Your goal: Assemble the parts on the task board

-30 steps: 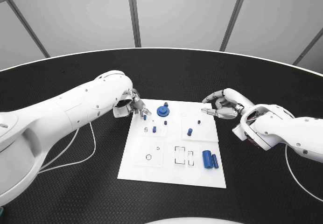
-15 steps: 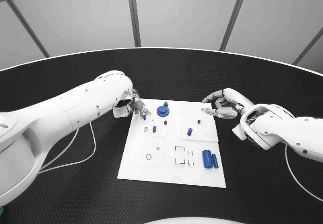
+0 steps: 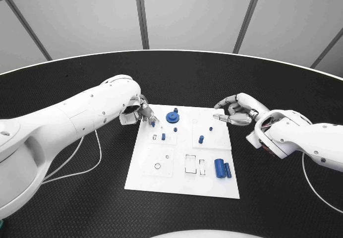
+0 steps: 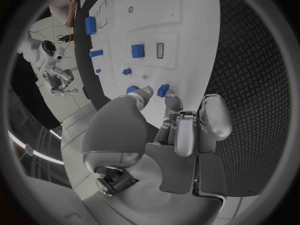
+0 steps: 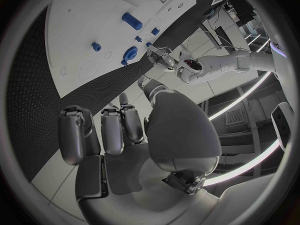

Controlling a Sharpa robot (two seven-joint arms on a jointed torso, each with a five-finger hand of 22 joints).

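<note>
On the task board (image 3: 182,178), two blue cylinders (image 3: 222,169) lie side by side at its near right part. Farther up stands the round blue part (image 3: 172,117) — left hand (image 3: 140,112) beside it has its fingertips at a small blue piece (image 4: 163,90). Right hand (image 3: 236,111) hovers at the board's far right corner — fingers curled, holding nothing.

White board (image 3: 182,173) flat on bench, with round blue part (image 3: 172,117) near far edge, two blue cylinders (image 3: 223,169) lying at right.

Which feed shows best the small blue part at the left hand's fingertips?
The left wrist view: the small blue part sits on the task board right at the left hand fingertips. The head view shows it small and partly hidden. In the right wrist view I cannot pick it out.
</note>
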